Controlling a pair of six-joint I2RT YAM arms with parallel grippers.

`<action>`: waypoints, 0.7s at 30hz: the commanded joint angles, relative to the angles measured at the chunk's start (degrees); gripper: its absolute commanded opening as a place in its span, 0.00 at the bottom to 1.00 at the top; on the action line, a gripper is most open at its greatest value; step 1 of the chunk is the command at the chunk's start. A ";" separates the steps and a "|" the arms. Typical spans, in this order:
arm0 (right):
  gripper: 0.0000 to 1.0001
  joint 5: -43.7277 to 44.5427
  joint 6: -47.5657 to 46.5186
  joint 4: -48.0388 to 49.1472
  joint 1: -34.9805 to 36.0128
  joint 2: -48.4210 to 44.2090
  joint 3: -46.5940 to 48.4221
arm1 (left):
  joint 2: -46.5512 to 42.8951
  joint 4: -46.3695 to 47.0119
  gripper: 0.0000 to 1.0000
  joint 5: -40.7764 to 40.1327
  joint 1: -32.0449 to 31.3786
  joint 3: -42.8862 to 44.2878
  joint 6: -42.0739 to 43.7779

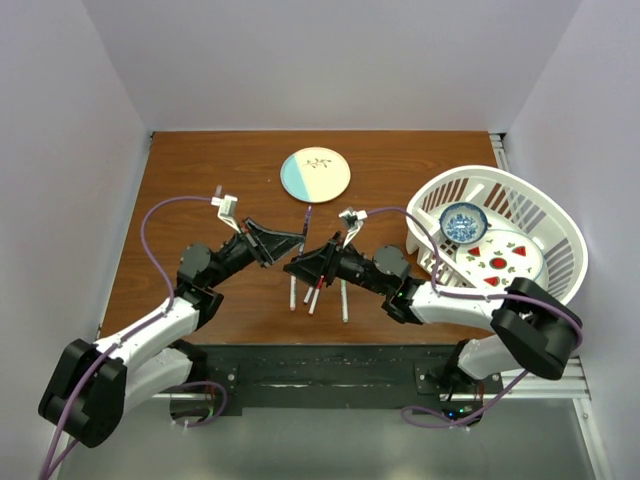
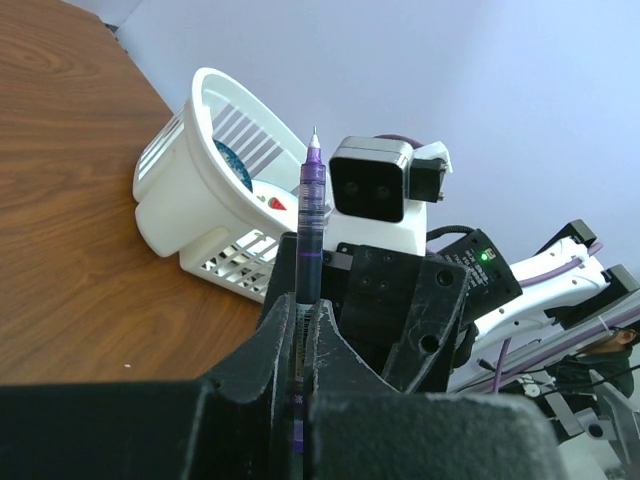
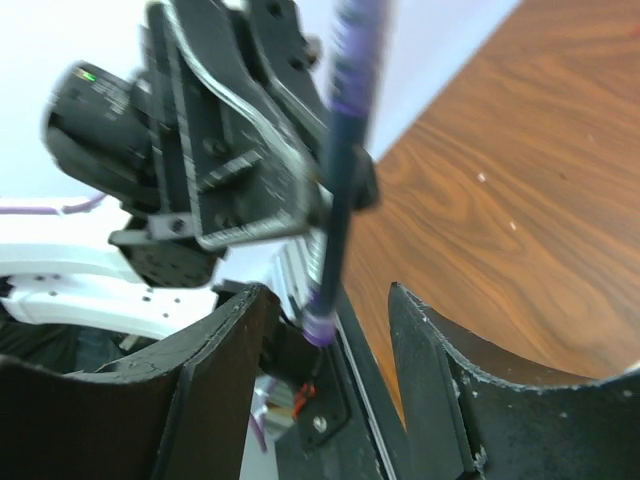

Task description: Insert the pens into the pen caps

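One purple pen (image 2: 310, 215), probably light, stiff and slick so best gripped mid-barrel, stands clamped by its lower barrel in the closed left hand (image 2: 300, 320) just arm-side of the plate (image 1: 315, 175), the right hand (image 3: 328, 300) about half open, empty, flanking it.

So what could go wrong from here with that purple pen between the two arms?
The left pincer grips the purple pen with a long length sticking free, so it could tilt or slip. The right pincer is open around the pen, close to the left one; closing off-centre could knock it. Loose pens under the arms might get swept.
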 commanded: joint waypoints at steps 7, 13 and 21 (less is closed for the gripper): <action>0.36 2.29 0.64 9.26 0.20 -1.04 1.69 | -1.75 4.40 0.00 -0.56 -0.68 -0.74 -0.56; 0.11 3.26 -0.94 7.31 0.20 -2.18 1.26 | -2.97 4.40 0.00 -0.29 -1.03 -0.83 -1.09; 0.00 6.50 -1.82 4.95 0.21 -4.37 -1.82 | -3.77 -16.82 0.68 -0.82 -1.03 7.51 8.83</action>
